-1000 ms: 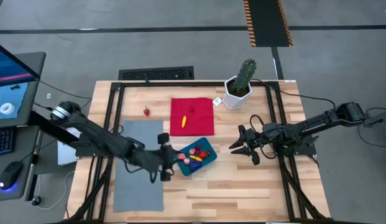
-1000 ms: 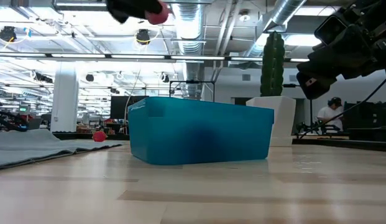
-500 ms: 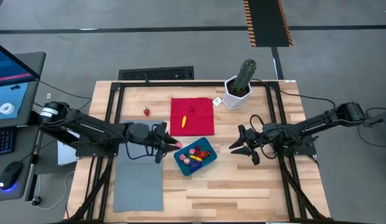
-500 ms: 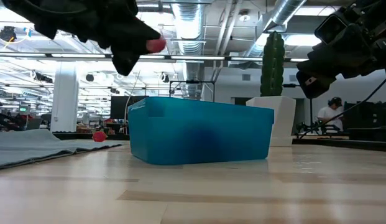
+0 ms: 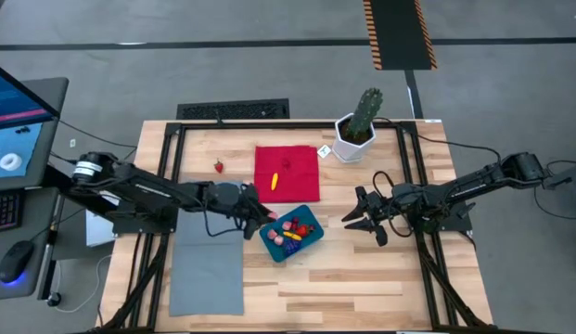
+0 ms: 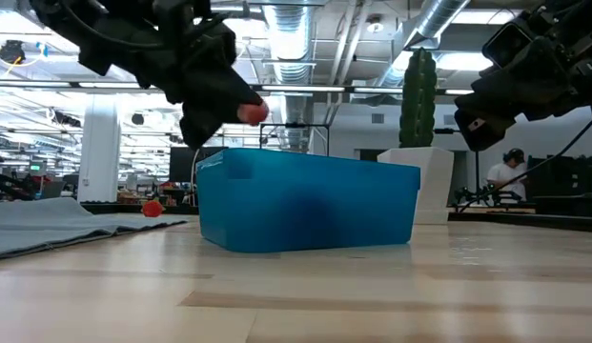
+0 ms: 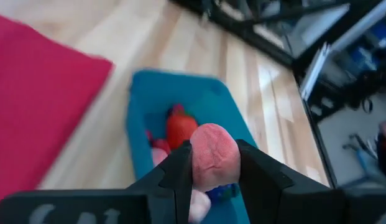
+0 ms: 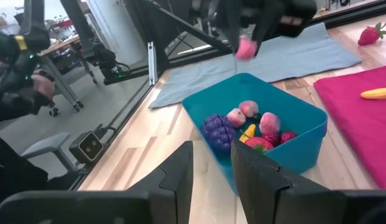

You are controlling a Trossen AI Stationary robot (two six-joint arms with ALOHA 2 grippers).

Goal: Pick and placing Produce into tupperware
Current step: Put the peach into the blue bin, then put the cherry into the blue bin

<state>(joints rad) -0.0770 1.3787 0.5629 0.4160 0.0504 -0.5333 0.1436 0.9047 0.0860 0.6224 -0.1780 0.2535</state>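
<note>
The teal tupperware stands near the table's middle, just in front of a red cloth. It holds several pieces of produce: a purple cluster, pink pieces and red strawberries. My left gripper is shut on a pink piece just above the tupperware's left rim. A yellow piece and a small red piece lie on the cloth. A strawberry lies on the bare wood. My right gripper waits open to the right of the tupperware. My left gripper pinches the pink piece by its two sides between its two fingers, near their free ends. The fingers come from the table's left, slanting a little downward. The piece is lifted clear, above the tupperware's left rim.
A grey mat lies at the near left under my left arm. A green cactus in a white pot stands at the far right. Dark frame rails run along both sides of the table.
My left gripper, still shut on the pink piece, has swung from the tupperware's near left side toward the table's far edge, sunk toward the tupperware's left rim, and rolled about its own line. My right arm has kept still.
</note>
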